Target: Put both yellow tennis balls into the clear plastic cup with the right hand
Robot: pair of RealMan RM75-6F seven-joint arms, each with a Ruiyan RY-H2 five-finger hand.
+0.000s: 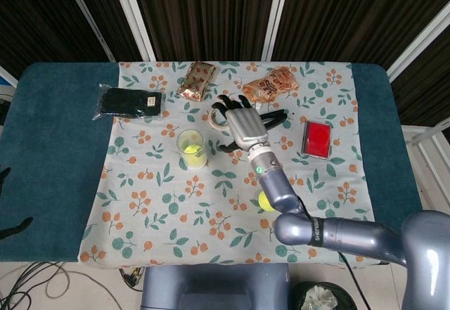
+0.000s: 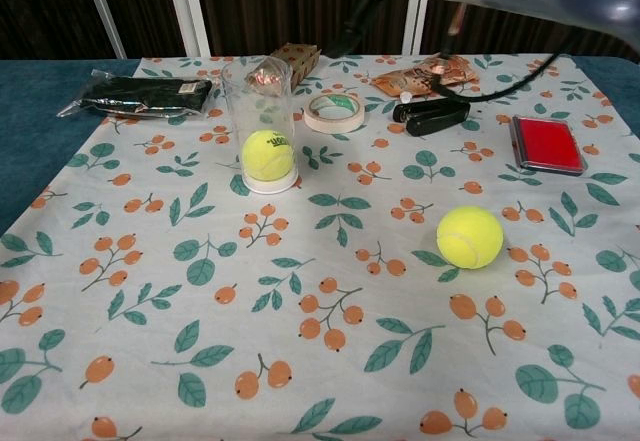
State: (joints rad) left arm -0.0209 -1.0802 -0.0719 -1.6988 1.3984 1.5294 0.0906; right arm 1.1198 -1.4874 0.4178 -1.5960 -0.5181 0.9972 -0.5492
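The right hand (image 1: pixel 244 123) is being held raised above the middle of the table, palm down, with its dark fingers (image 1: pixel 232 101) spread wide apart and nothing being gripped. Its silver forearm is being extended forward from the near edge in the head view; in the chest view only the arm's underside is being shown along the top edge.

The left hand is barely being shown at the far left edge of the head view, and its fingers are spread apart.

One yellow tennis ball (image 2: pixel 267 154) is being contained at the bottom of the clear plastic cup (image 2: pixel 261 121), which is standing upright. The second tennis ball (image 2: pixel 470 237) is lying on the cloth, well apart from the cup.

The table is being covered by a floral tablecloth (image 2: pixel 300 341) over a teal surface (image 1: pixel 56 183). Toward the far side are lying a black packet (image 2: pixel 135 93), a roll of tape (image 2: pixel 334 112), a black stapler (image 2: pixel 432 115), a red box (image 2: pixel 546 143) and two snack packets. Dark slatted panels with white posts are being seen behind.
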